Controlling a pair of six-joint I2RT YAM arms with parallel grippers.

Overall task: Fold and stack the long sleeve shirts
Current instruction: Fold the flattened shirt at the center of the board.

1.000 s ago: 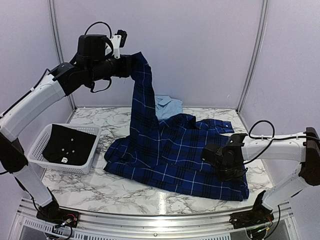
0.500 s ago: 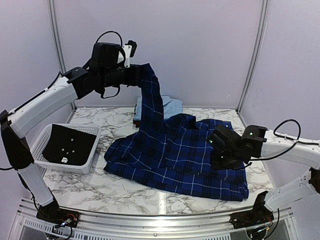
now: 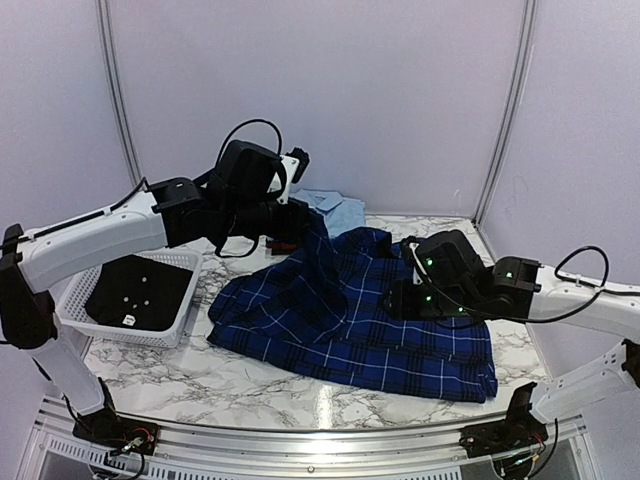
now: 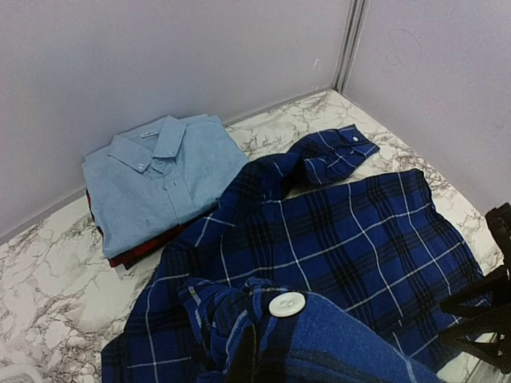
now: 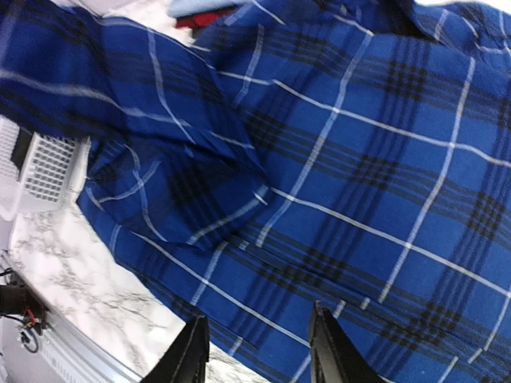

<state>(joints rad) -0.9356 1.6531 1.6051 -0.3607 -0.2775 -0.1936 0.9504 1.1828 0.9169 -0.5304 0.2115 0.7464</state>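
The navy blue plaid shirt (image 3: pixel 350 320) lies spread on the marble table, its far sleeve cuff (image 4: pixel 335 155) lying loose at the back. My left gripper (image 3: pixel 296 226) is shut on the other sleeve and holds it high over the shirt's back left part. In the left wrist view, bunched cloth with a white button (image 4: pixel 287 304) hides the fingers. My right gripper (image 5: pixel 259 351) is open and empty, hovering above the shirt's right half (image 5: pixel 359 175). The light blue shirt (image 4: pixel 160 175) lies folded at the back on the folded red-and-black plaid shirt (image 4: pixel 144 248).
A white slotted basket (image 3: pixel 75 305) holding a black item (image 3: pixel 135 285) stands at the left. Bare marble runs along the front edge (image 3: pixel 250 385). Walls close in the back and both sides.
My left arm has swung down and to the right, lowering the raised sleeve toward the shirt. My right gripper has moved left from the shirt's right edge to above its middle.
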